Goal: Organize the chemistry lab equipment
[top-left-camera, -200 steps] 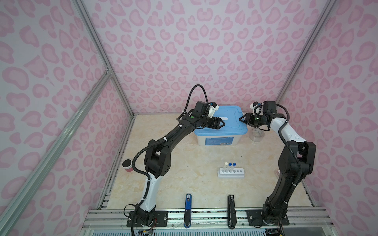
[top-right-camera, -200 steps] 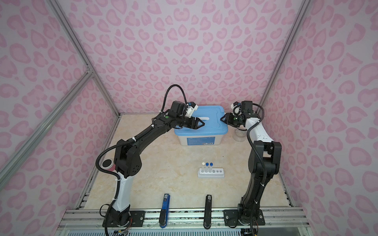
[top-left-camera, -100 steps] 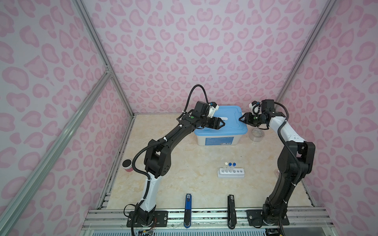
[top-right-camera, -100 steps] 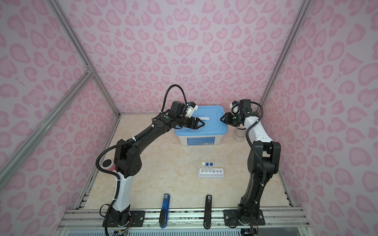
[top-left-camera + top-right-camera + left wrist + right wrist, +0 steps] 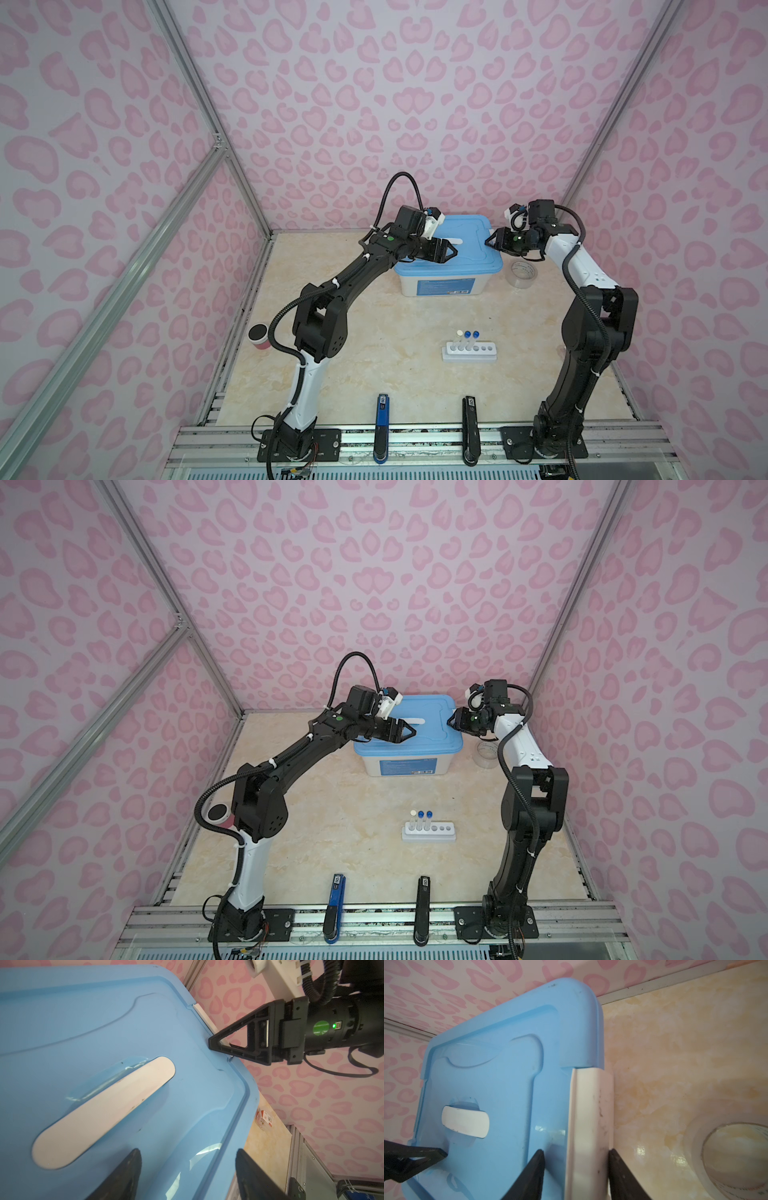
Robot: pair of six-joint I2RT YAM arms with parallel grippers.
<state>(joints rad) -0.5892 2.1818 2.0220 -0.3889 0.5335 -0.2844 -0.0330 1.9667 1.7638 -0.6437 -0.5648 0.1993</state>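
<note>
Left gripper (image 5: 187, 1153), jaws spread wide, hovers over the blue lid (image 5: 83, 1022) beside its handle (image 5: 104, 1109); right gripper (image 5: 575, 1153), jaws half apart, straddles the white latch (image 5: 589, 1105) at its right end

Work surface: beige marble-patterned tabletop (image 5: 357, 374). Back centre: white storage box (image 5: 436, 286), blue lid (image 5: 473, 239) on. Just beside the box on its right: clear tape roll (image 5: 523, 275), lying flat with its hole facing up. Front, right of centre and well apart from the box: white six-hole rack (image 5: 469, 354). It holds three capped tubes (image 5: 468, 335) upright in its left holes, one white-capped and two blue-capped. At the left edge: pink jar with black lid (image 5: 258, 335), upright.
</note>
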